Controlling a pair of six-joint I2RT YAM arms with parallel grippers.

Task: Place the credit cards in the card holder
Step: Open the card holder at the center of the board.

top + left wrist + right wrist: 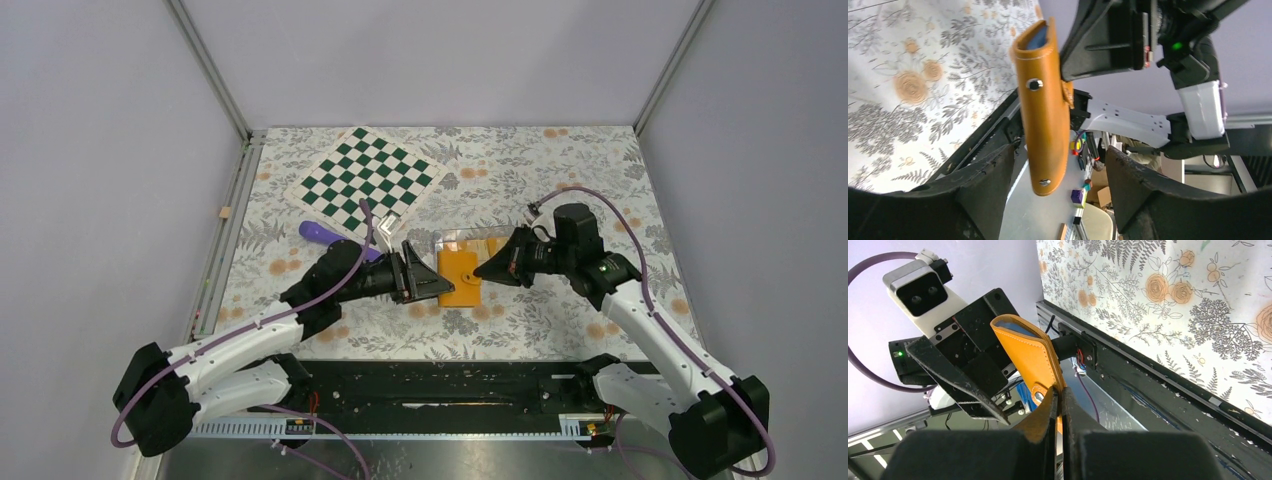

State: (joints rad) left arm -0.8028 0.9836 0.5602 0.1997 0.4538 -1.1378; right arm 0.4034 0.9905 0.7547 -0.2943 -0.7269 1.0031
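The right hand (1058, 397) was pinched shut on an edge of the card holder (1045, 115), holding it above the worktop (560, 170) between the arms. The left hand (425, 280) stood wide, straddling it. The left would do best to close on the whole holder, so the right can let go.
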